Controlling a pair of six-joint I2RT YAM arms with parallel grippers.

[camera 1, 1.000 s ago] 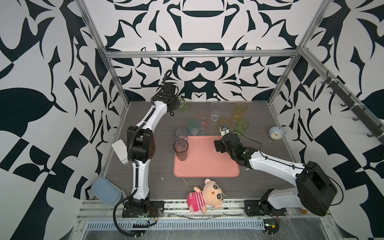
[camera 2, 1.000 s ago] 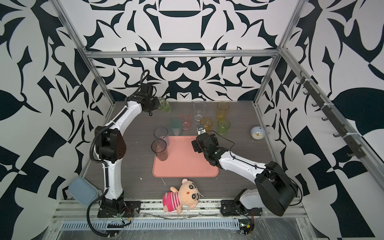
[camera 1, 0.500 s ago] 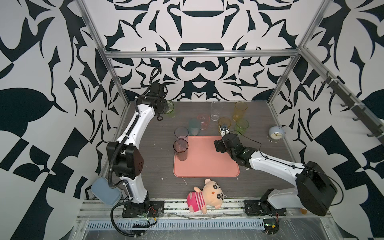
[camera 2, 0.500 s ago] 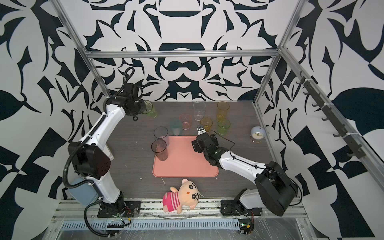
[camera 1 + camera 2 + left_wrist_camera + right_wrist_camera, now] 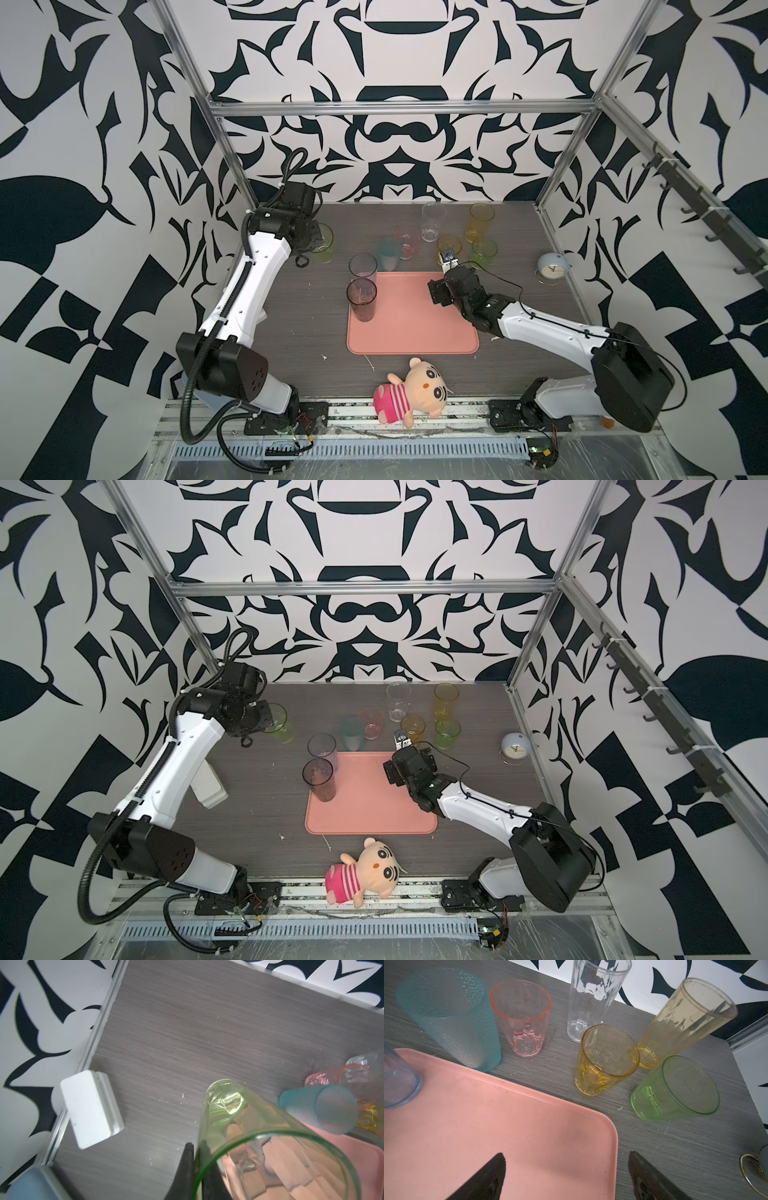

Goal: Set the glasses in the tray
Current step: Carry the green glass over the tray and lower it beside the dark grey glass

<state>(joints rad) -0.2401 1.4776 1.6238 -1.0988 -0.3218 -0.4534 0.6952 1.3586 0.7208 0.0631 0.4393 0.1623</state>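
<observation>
In both top views the flat salmon-pink rectangular tray [image 5: 415,332] lies on the dark wood-grain tabletop [image 5: 307,324]. 2 tall glasses stand on the tray's left edge: a smoky tumbler [image 5: 361,300] toward the front and a blue-grey tumbler [image 5: 363,266] at the far left corner. Beyond the tray's far edge, off it, stand a frosted teal tumbler [image 5: 389,253], a short pink tumbler [image 5: 406,243], a tall clear tumbler [image 5: 433,222], a short amber tumbler [image 5: 449,246], a tall yellow tumbler [image 5: 481,222] and a short green tumbler [image 5: 483,251]. The left gripper [image 5: 318,241], well off the tray's far left corner, holds a tall green tumbler [image 5: 325,249]. The right gripper [image 5: 452,277] hovers at the tray's far right corner. A plush doll [image 5: 411,390] lies in front of the tray.

In the left wrist view the black fingers [image 5: 186,1172] pinch the tall green tumbler's wall at the rim, 1 outside and 1 inside. A small white box [image 5: 89,1107] lies well apart from the tray.

In the right wrist view the jaws stand wide apart and hold nothing: 1 finger [image 5: 483,1178] hangs over the tray, the other over bare tabletop beside the tray's corner. The frosted teal tumbler stands just beside the tray's rim.
</observation>
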